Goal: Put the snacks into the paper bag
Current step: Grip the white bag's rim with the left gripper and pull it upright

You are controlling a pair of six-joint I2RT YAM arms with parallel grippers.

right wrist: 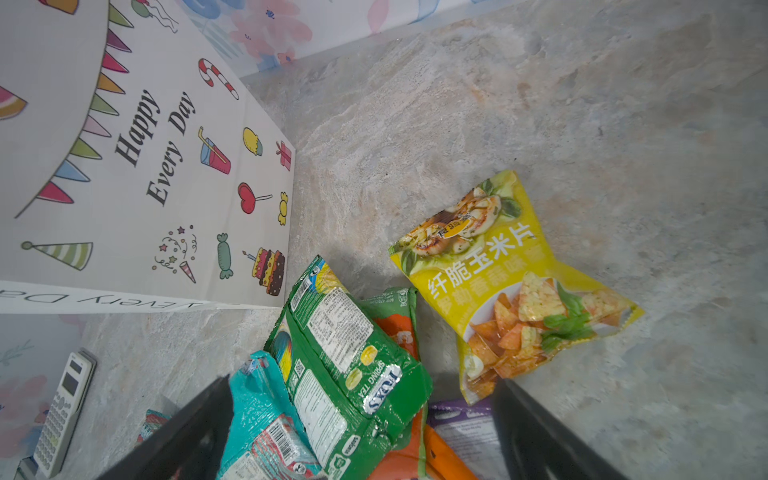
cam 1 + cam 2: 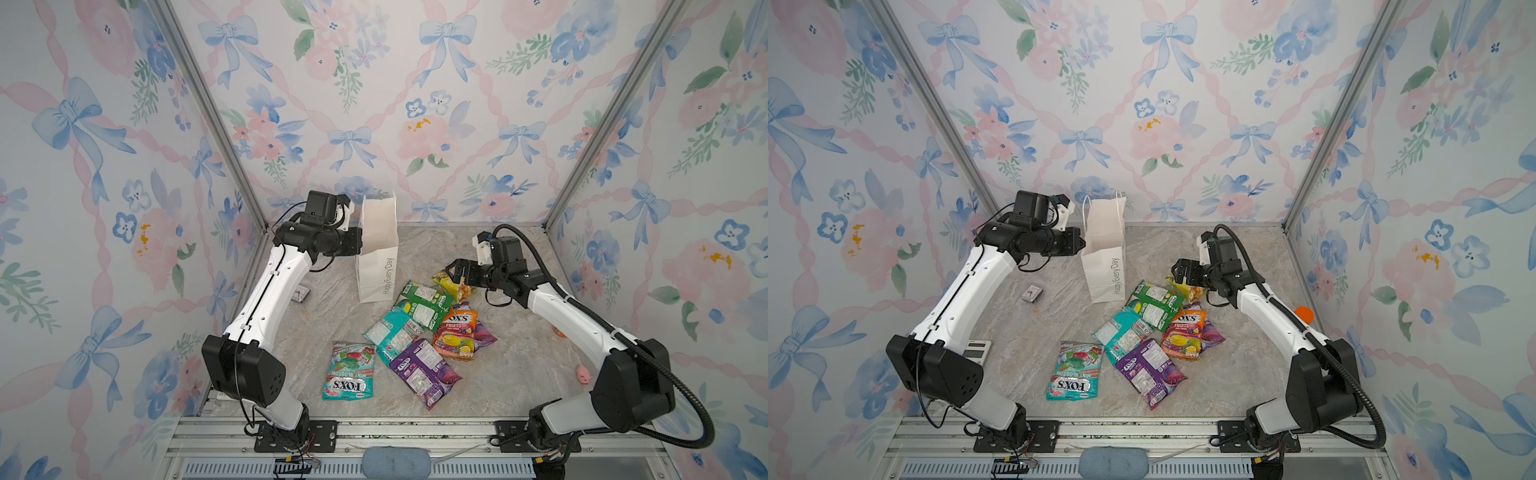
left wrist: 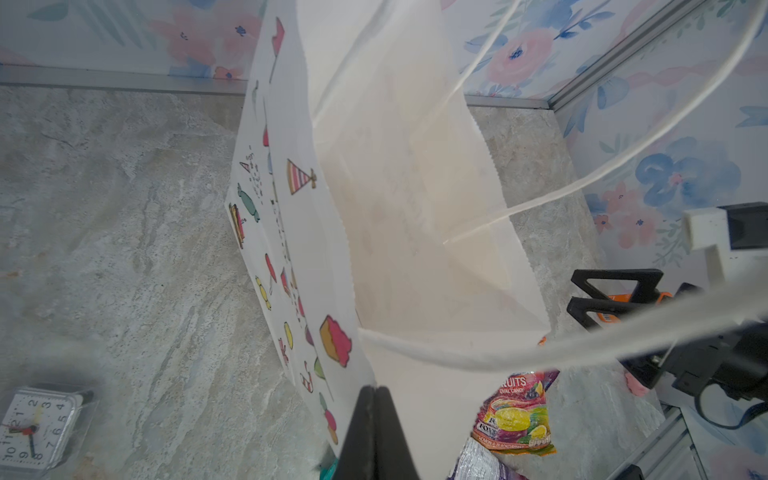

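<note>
The white paper bag [image 2: 378,257] stands upright at the back, its mouth open in the left wrist view [image 3: 415,208]. My left gripper [image 2: 359,245] is shut, its jaws pinched together on the bag's near rim [image 3: 375,415]. The snacks lie in a loose pile in front of the bag: a teal mint packet [image 2: 350,376], a second teal one [image 2: 392,332], a purple one [image 2: 424,372], a green one [image 2: 424,305], an orange-purple Fruits one [image 2: 457,336] and a yellow chip bag [image 2: 451,286]. My right gripper [image 2: 451,272] hangs open above the green packet [image 1: 345,365] and the yellow chip bag [image 1: 498,282], holding nothing.
A small clock [image 2: 301,294] lies left of the bag. A white calculator [image 2: 978,351] sits by the left arm's base, an orange-capped bottle [image 2: 1304,313] behind the right arm, and a pink toy [image 2: 584,374] at the right. Floral walls enclose three sides.
</note>
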